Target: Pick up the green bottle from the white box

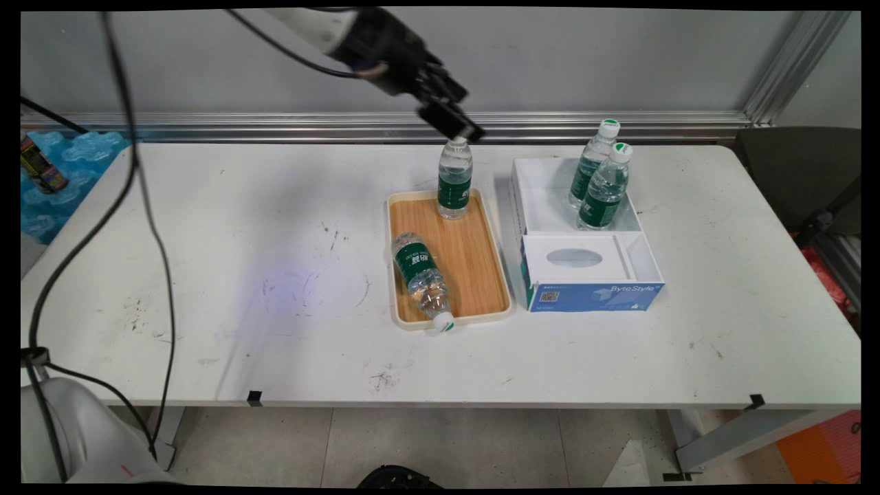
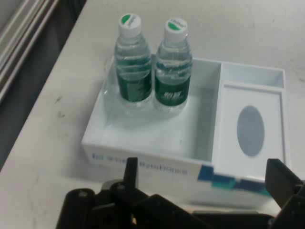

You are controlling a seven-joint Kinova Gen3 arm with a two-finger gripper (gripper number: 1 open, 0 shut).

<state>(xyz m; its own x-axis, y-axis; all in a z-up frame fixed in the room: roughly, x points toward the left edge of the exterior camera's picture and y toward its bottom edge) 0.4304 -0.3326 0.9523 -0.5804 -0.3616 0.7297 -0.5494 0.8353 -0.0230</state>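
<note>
Main view: fixed, high over table [image 1: 275,275] near side, looking down across to the wall. Hand view: on the gripper [image 2: 205,183], close, tilted down at the white box [image 2: 143,143]. Both views share that box [image 1: 584,275] and its two bottles [image 1: 598,179].

White arm [image 1: 313,26], black jaws, hanging black cables [image 1: 148,227]

A white table [image 1: 275,240], scuffed with dark marks; a wooden tray [image 1: 474,258] holds two water bottles — one upright [image 1: 454,180] at its far end, one lying [image 1: 421,275] with its cap over the near rim; just beside it a white box [image 1: 550,206] with two upright bottles [image 2: 152,71] in its open compartment — an oval window [image 1: 574,258] in its lid.
</note>
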